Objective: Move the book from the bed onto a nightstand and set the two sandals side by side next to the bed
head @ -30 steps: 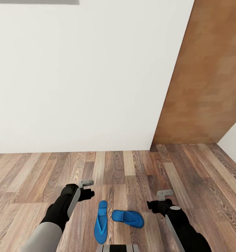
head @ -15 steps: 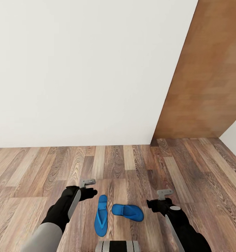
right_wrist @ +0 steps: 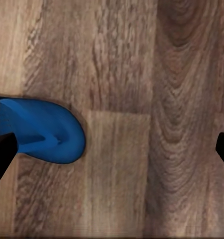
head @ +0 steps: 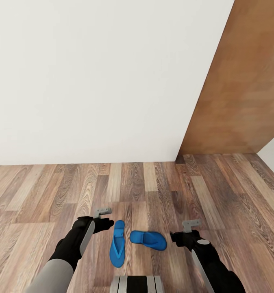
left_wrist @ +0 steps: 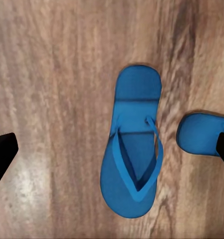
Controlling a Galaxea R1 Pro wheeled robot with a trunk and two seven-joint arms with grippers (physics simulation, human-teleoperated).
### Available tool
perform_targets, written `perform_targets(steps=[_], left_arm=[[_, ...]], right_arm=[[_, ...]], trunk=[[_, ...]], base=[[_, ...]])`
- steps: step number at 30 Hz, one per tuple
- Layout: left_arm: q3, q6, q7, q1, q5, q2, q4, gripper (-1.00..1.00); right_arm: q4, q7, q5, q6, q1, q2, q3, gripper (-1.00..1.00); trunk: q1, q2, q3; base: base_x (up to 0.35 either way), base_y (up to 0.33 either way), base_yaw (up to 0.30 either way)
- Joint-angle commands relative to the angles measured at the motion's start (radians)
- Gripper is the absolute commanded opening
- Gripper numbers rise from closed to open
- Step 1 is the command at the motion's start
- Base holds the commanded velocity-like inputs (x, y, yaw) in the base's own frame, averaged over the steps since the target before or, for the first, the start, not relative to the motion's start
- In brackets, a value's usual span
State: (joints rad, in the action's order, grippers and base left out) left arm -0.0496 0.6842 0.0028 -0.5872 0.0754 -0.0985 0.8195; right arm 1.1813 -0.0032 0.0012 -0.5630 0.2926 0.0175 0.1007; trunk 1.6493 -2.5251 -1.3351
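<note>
Nearest to us, at the lower edge of the head view, sits the grey ribbed top of our own base (head: 138, 283). Just beyond it both arms reach forward over the wood-plank floor (head: 234, 191). Our left gripper (head: 104, 221) hangs above the floor to the left of the two sandals, and in its wrist view its dark fingers (left_wrist: 2, 155) stand wide apart at either edge of the picture, holding nothing. Our right gripper (head: 181, 236) hangs to the right of the sandals, its fingers (right_wrist: 1, 154) likewise spread wide and empty.

Between the two grippers lie the blue sandals on the floor. The left sandal (head: 117, 243) lies lengthwise, strap up, its toe pointing toward us. The right sandal (head: 148, 240) lies crosswise, its end close to the first one's side; they do not touch.

Farther off, the floor meets a plain white wall (head: 100, 81). To the right stands a brown wooden door (head: 242, 93).
</note>
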Motion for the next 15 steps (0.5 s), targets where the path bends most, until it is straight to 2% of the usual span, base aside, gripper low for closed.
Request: perform_targets(steps=[1,15], left_arm=[[-0.004,0.005,0.0,0.0,0.007,-0.001,0.001,1.0],[-0.003,0.005,-0.001,0.0,0.007,-0.009,0.003,1.0]], right_arm=[[0.001,0.0,0.0,-0.005,0.0,0.001,0.002,1.0],[0.001,-0.002,0.0,-0.005,0.0,0.001,0.002,1.0]], trunk=[[0.0,-0.001,-0.005],[0.007,-0.004,-0.059]], base=[[0.0,0.0,0.0],[0.0,0.0,0.0]])
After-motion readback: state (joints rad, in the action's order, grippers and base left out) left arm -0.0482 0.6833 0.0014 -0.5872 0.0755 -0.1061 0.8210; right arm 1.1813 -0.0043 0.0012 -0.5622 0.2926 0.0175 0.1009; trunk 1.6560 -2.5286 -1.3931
